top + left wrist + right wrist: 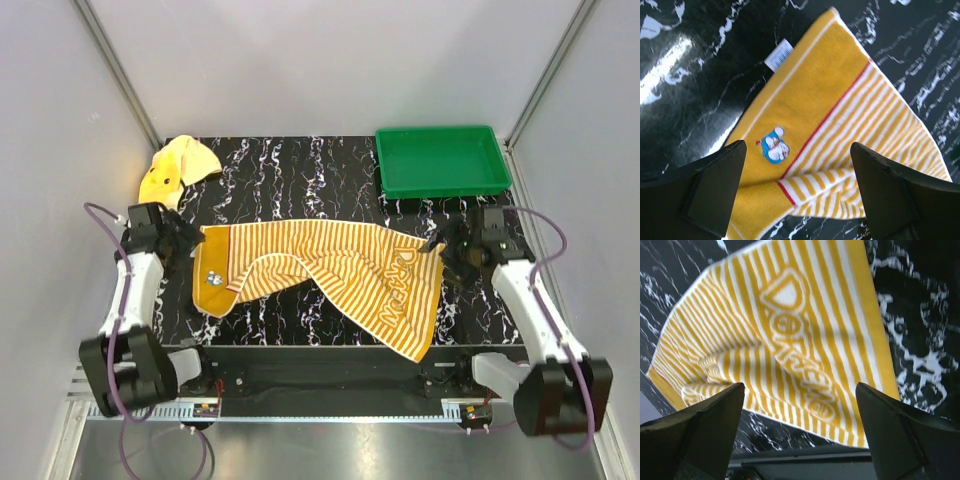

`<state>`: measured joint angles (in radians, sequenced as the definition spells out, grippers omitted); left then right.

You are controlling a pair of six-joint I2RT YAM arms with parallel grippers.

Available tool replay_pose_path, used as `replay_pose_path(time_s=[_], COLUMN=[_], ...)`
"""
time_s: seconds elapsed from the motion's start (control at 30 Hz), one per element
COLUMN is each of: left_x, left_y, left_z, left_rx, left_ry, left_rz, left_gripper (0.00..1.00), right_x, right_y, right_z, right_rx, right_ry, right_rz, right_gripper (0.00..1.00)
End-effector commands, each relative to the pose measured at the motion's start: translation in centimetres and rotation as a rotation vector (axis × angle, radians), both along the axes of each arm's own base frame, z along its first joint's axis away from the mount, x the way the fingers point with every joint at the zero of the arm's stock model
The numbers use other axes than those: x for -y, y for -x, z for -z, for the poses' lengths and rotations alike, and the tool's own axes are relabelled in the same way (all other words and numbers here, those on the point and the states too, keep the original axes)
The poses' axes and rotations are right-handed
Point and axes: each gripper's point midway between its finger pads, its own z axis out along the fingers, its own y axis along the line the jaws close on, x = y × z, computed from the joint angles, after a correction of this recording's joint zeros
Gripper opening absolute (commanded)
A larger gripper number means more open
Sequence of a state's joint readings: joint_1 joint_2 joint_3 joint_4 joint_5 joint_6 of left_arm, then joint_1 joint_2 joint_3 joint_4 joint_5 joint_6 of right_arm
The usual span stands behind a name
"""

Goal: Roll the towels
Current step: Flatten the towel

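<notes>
Judging from the layout, seems to be the opening step: lining up on the striped towel before any rolling, with nothing rolled yet. Finds that towel stretched left to right across the near half of the table, twisted and bunched in the middle, with the lettered end at the right, out to the near edge. Finds the yellow towel crumpled at the far left corner, close behind the left arm, and the tray at the far right. Puts the left claw over the plain orange end, spread wide and holding nothing; puts the right claw over the lettered end, likewise wide and bare. Calls next, probably, for pinching an end in each claw and pulling the cloth flat, so as not to roll a lopsided bundle over that middle twist. Picks out from the left wrist detail reduced to a speck in the top view: a blue cartoon patch, a red line between band and stripes, a white label at the hem. Shows the lettering large from the right wrist. Gives the whole lie of the cloth, the yellow towel and the tray only from the top. Cannot judge either claw's height over the fabric from any view.
</notes>
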<state>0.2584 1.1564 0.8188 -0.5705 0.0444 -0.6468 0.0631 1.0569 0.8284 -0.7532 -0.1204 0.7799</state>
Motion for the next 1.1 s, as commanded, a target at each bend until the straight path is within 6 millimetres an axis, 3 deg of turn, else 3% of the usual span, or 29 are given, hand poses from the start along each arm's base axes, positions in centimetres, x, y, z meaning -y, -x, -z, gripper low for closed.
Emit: replay_pose_path(time_s=[0.0,0.03,0.07,0.13,0.27,0.3,0.43,0.6,0.93,1.07], left_x=[-1.7,-2.0,-2.2,-1.8,-2.1,-2.0,-2.2,-2.2,-0.1,0.7], left_y=[-4.0,-4.5,-5.2,-6.0,-7.5,-7.7,-8.3,-8.4,-10.1,-10.9], left_z=[-1.8,-0.5,-0.6,0.8,2.2,2.4,4.0,5.8,8.5,9.1], left_rx=[0.077,0.04,0.044,0.017,0.008,0.004,-0.022,-0.049,-0.082,-0.1], left_ry=[-0.008,0.013,0.027,0.074,0.109,0.116,0.129,0.145,0.179,0.166], left_rz=[0.02,0.013,0.011,0.018,-0.003,-0.007,-0.015,-0.031,0.034,0.058], left_gripper=[0.91,0.91,0.91,0.91,0.91,0.91,0.91,0.91,0.82,0.69], right_x=[5.4,5.9,7.2,9.1,10.7,10.4,9.5,9.5,6.7,5.3], right_y=[-6.0,-6.6,-7.4,-8.1,-10.4,-10.6,-12.0,-12.3,-13.7,-13.7], right_z=[-0.6,0.2,0.8,3.5,6.1,7.5,9.2,11.2,11.8,12.3], right_rx=[0.087,0.074,0.074,0.002,-0.051,-0.084,-0.091,-0.116,-0.084,-0.09], right_ry=[0.129,0.096,0.087,0.086,0.119,0.102,0.042,0.037,-0.066,-0.064], right_rz=[0.106,0.114,0.135,0.163,0.147,0.129,0.086,0.071,-0.015,-0.061], right_gripper=[1.0,1.0,1.0,1.0,0.98,0.96,0.92,0.87,0.68,0.59])
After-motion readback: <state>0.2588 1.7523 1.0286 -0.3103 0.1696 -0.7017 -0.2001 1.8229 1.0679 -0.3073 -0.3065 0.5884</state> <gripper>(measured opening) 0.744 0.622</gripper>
